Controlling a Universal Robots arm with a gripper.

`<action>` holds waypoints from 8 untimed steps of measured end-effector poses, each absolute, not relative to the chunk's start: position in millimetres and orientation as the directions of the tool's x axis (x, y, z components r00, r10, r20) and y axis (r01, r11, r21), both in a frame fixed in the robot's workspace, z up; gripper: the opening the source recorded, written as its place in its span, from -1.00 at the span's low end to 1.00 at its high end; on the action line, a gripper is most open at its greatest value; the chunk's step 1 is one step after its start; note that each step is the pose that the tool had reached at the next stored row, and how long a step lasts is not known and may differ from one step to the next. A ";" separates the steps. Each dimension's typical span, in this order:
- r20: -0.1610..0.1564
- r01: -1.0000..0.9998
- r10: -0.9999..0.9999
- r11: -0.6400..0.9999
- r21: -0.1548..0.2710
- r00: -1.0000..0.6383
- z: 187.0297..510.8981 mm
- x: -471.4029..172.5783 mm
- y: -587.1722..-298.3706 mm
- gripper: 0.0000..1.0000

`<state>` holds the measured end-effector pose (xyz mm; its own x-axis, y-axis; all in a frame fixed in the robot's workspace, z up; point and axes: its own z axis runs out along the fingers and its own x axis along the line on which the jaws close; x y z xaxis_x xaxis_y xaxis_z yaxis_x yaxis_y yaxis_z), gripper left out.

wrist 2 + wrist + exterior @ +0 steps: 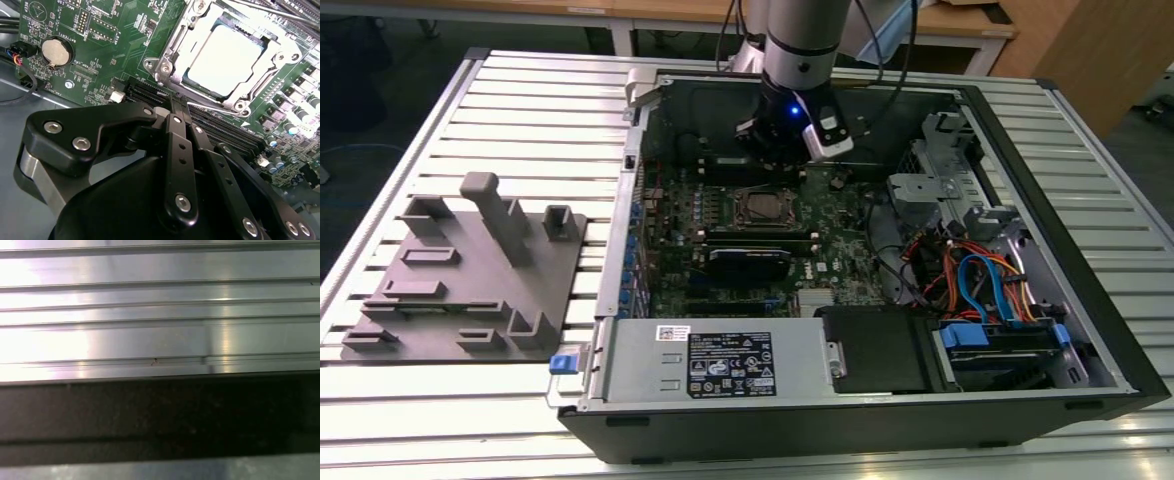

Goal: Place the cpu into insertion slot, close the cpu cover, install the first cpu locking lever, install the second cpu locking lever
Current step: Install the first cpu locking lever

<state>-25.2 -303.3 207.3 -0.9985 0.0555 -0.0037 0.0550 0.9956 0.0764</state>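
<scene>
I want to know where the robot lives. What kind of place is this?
Probably a workshop or lab for putting computers together: an open computer case lies on a ribbed metal table, beside a grey parts holder, with wooden desks behind.

Robotics lab or test workshop, ribbed aluminium-profile worktable (520,110) carrying an opened black desktop computer case (881,420), grey moulded fixture tray (467,290) just beside the case, grey industrial robot arm (801,40) above it, wooden desks (961,30) behind.

room above cpu (227,60) open | case wall (624,180) & drive cage (947,170) hem sides
</scene>
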 end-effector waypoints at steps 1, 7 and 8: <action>-0.004 0.055 0.056 0.996 0.076 -0.998 207.3 -25.2 -303.3 -0.80; -0.004 0.055 0.056 0.996 0.076 -0.998 207.0 -25.2 -303.4 -0.80; -0.004 0.055 0.056 0.996 0.076 -0.998 206.8 -25.2 -303.4 -0.80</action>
